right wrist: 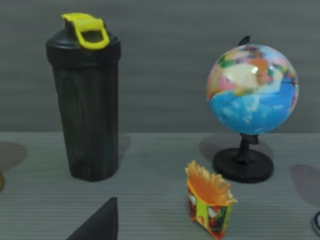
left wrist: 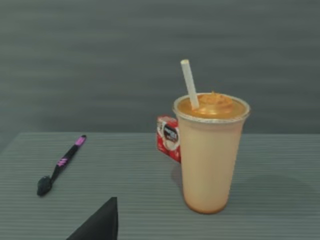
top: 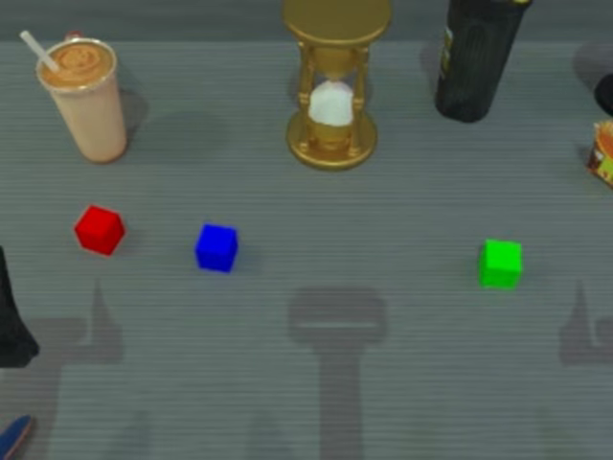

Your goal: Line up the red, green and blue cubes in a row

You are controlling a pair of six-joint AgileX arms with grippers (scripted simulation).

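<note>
Red cube [top: 100, 230] near left edge, beside blue cube [top: 216, 247]; jaws' state untellable.

Left arm [top: 14, 326] at the table's left edge, right arm unseen

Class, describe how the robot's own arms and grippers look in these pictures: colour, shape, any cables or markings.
Very little shows. Of the left gripper and the right gripper, each wrist view shows only a plain, matte black, pointed wedge, with no cables or markings visible. The top view shows no arm clearly.
</note>
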